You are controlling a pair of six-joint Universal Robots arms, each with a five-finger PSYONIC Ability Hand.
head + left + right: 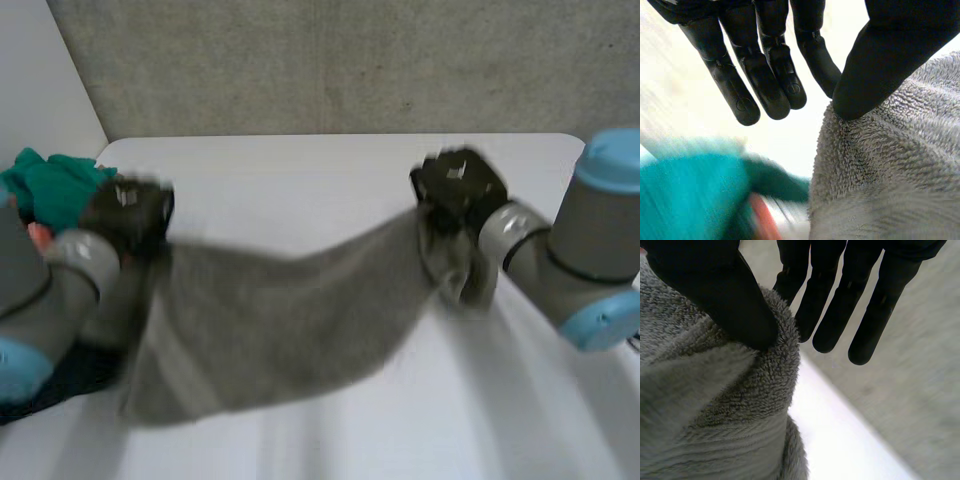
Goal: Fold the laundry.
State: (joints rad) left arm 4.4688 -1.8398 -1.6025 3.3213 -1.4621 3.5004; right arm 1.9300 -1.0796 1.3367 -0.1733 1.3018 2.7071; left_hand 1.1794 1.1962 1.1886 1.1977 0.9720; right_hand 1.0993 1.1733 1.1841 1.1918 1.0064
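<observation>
Grey terry towel (pixel 270 330) hanging stretched over the smooth white table (pixel 330 170).
At the table's nine o'clock a crumpled teal cloth (pixel 50 185) is lying just beside the left hand (pixel 125 210), which is pinching the towel's ten o'clock corner between thumb and straight fingers. The looped pile is sagging in a shallow curve through the middle. The right hand (pixel 458 185) is pinching the two o'clock corner likewise, thick folds bunching below it.
</observation>
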